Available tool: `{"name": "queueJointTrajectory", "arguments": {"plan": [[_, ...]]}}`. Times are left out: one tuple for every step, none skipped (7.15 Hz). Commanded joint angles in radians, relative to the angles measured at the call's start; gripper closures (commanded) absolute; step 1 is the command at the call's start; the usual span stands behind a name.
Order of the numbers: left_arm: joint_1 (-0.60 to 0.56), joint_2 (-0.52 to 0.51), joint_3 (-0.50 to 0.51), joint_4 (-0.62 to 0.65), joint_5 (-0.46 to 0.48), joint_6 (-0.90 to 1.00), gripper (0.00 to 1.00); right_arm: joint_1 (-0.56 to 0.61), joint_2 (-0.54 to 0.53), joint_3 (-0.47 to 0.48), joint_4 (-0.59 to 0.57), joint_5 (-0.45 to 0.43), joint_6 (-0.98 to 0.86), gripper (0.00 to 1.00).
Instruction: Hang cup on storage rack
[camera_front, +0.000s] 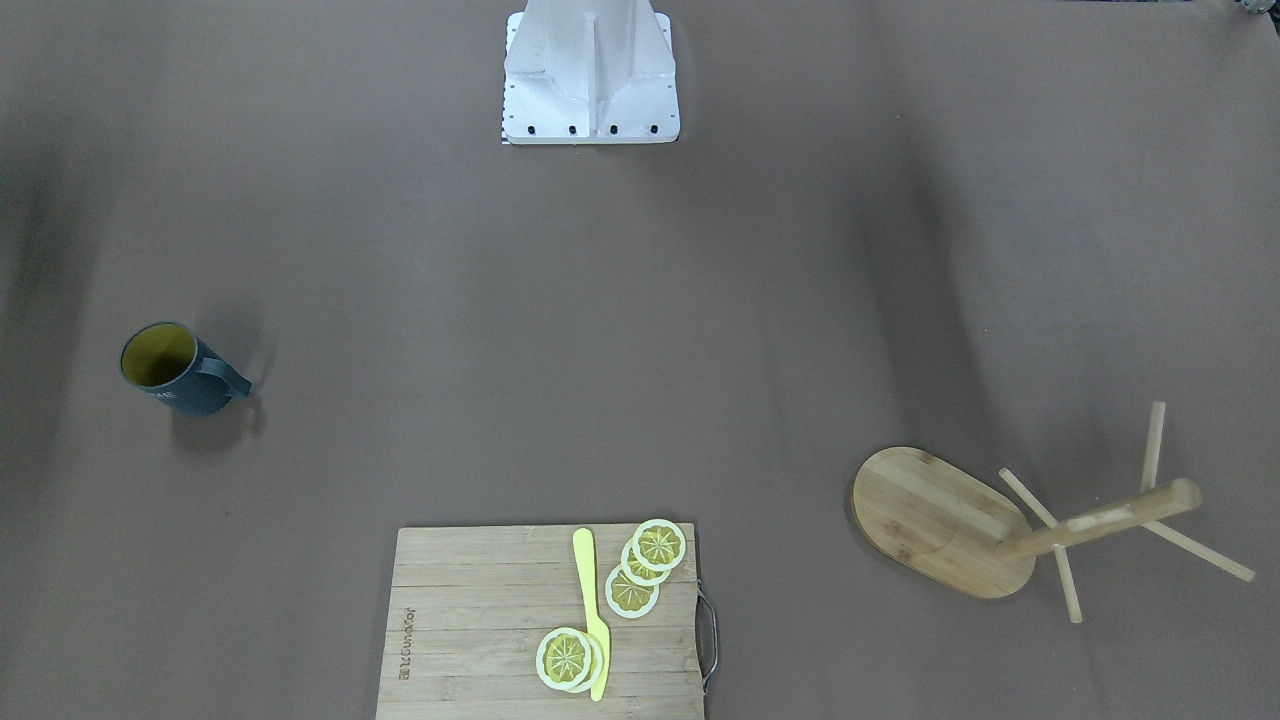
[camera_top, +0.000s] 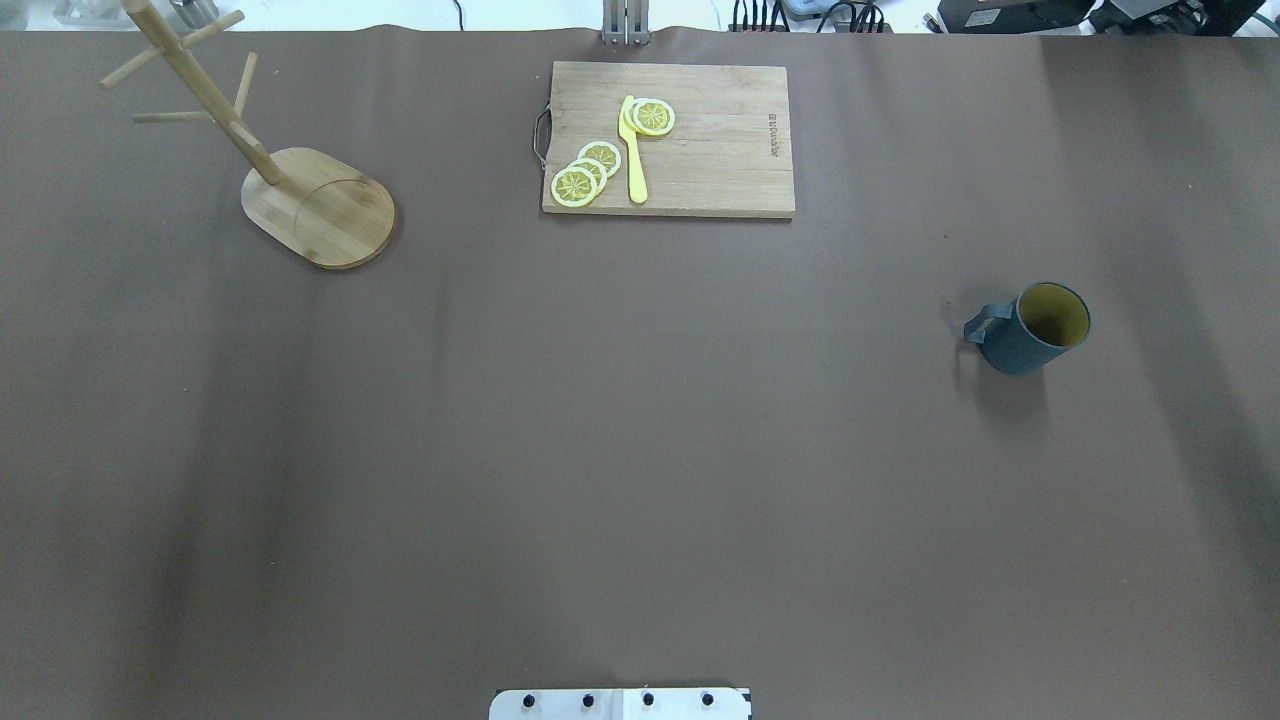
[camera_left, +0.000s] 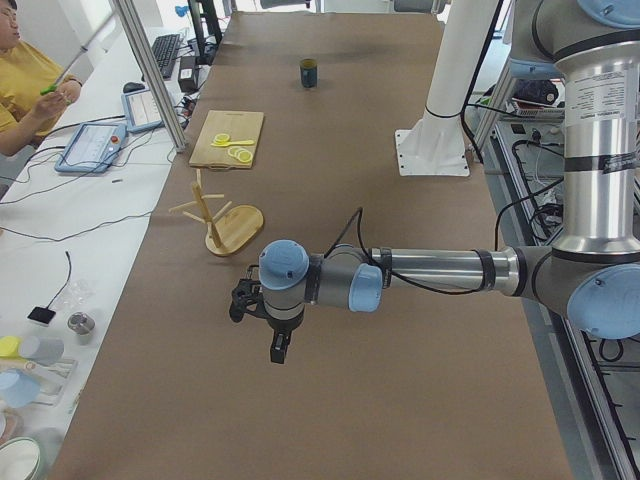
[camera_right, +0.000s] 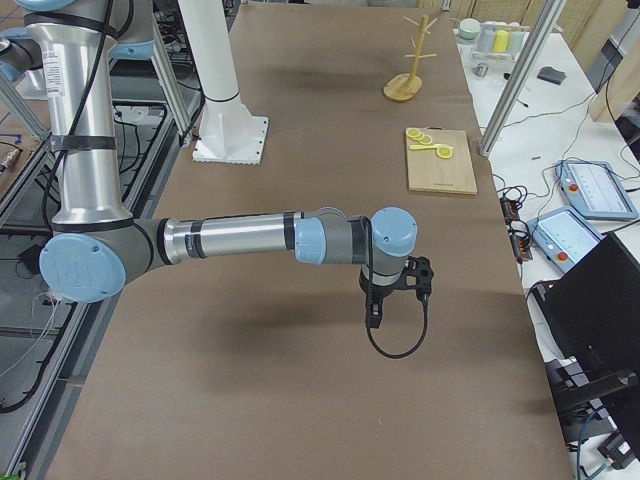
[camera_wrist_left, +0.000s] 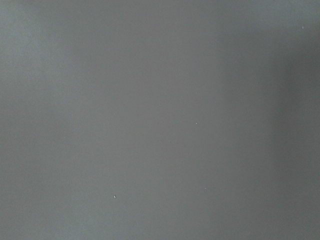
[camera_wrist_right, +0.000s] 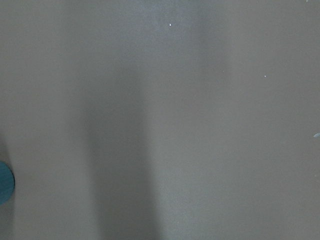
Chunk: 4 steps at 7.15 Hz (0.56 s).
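Observation:
The cup (camera_front: 180, 375), dark blue-grey with a yellow inside, stands upright on the brown table on the robot's right side; it also shows in the overhead view (camera_top: 1030, 330) and far off in the exterior left view (camera_left: 309, 73). The storage rack (camera_front: 935, 520), a bamboo mug tree with bare pegs, stands on the robot's left side (camera_top: 320, 205) (camera_left: 225, 220) (camera_right: 405, 80). My left gripper (camera_left: 278, 348) and right gripper (camera_right: 373, 315) show only in the side views, held above the table, far from cup and rack. I cannot tell whether they are open or shut.
A bamboo cutting board (camera_top: 710, 150) with lemon slices and a yellow knife (camera_top: 634, 150) lies at the far middle edge. The white robot base (camera_front: 590, 80) stands at the near edge. A small blue-green shape (camera_wrist_right: 4, 182) shows at the right wrist view's left edge.

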Motion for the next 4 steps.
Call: {"name": "queueJointTrajectory", "arguments": {"plan": [[0.0, 0.0, 0.0, -0.006, -0.005, 0.0, 0.02, -0.001, 0.0, 0.0, 0.0, 0.0, 0.0, 0.0], [0.0, 0.0, 0.0, -0.009, -0.003, 0.0, 0.02, -0.002, 0.0, -0.001, 0.0, -0.002, 0.0, 0.0], [-0.001, 0.0, -0.002, -0.011, -0.003, -0.002, 0.02, -0.002, 0.0, 0.0, 0.0, -0.002, 0.0, 0.0], [0.0, 0.0, -0.003, -0.009, 0.0, -0.002, 0.02, -0.002, -0.005, -0.001, 0.003, 0.0, 0.002, 0.0]]}}
